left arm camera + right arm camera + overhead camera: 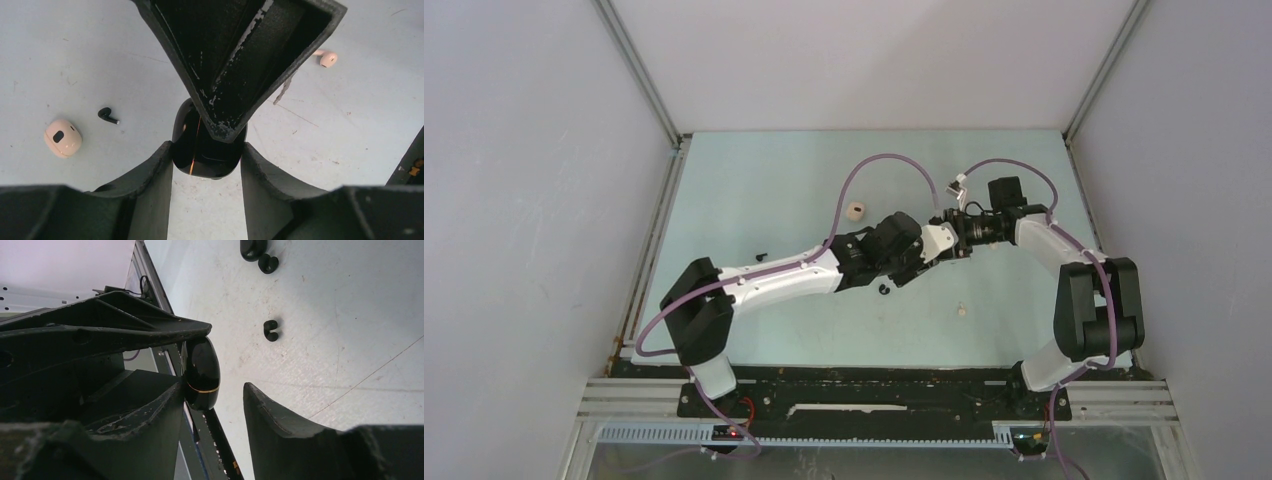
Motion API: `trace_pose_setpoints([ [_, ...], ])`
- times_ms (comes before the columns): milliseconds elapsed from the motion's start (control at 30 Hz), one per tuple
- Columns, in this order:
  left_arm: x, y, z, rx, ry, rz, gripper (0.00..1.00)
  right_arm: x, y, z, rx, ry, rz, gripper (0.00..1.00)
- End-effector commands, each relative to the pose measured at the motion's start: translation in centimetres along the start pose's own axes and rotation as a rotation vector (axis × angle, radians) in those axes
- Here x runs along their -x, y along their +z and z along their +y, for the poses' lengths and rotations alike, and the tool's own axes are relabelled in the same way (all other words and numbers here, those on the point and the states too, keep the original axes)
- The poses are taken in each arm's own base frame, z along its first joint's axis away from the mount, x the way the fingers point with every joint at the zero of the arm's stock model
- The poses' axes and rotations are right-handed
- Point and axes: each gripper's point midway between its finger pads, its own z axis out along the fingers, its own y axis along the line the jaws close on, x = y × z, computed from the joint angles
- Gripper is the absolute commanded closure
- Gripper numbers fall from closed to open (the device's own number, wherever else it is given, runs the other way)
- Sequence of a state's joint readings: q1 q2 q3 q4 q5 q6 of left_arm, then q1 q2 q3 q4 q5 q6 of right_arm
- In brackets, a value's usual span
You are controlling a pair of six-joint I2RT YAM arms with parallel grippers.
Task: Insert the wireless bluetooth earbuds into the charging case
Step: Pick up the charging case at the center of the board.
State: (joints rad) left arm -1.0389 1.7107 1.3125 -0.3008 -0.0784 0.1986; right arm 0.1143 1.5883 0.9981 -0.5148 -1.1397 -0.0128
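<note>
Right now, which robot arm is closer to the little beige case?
Left. The left gripper, shut on the black case, sits near the beige case, to its right in the top view. The right gripper reaches in from farther right, beyond the left one.

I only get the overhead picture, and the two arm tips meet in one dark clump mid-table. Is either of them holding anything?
Observer: Yes. The left wrist view shows the left gripper closed on a glossy black case.
Visitor: And the other arm?
Observer: The right wrist view shows the right gripper open: the case sits to one side between its jaws, with a clear gap on the other side.
Visitor: Is that case open?
Observer: It looks shut, with a thin gold seam around it.
</note>
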Motion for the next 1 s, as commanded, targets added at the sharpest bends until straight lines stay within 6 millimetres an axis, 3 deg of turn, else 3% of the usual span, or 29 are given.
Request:
trace_pose_setpoints([
  [0,2.9,-0.1,0.0,0.006,-0.020,-0.078,0.86,1.0,0.1,0.9,0.040,-0.041,-0.001,0.52],
  [133,3.1,-0.1,0.0,0.009,-0.020,-0.080,0.86,0.8,0.3,0.9,0.058,-0.032,0.007,0.64],
  [333,3.1,0.2,0.2,0.019,-0.018,-0.077,0.85,0.5,0.5,2.1,0.118,-0.013,0.029,0.71],
  [467,2.9,0.4,0.4,0.034,-0.020,-0.068,0.84,0.3,0.5,2.4,0.123,-0.021,0.042,0.87],
  [533,2.7,0.4,0.9,0.065,-0.031,-0.059,0.78,0.3,0.4,2.3,0.113,-0.032,0.043,0.95],
  [733,1.4,-0.9,1.5,0.118,-0.087,-0.056,0.45,0.8,-0.5,2.2,0.097,-0.052,0.011,0.98],
  [967,-0.7,-4.2,-0.2,0.059,-0.287,-0.173,0.34,1.3,-1.5,2.1,0.104,-0.045,-0.019,1.00],
])
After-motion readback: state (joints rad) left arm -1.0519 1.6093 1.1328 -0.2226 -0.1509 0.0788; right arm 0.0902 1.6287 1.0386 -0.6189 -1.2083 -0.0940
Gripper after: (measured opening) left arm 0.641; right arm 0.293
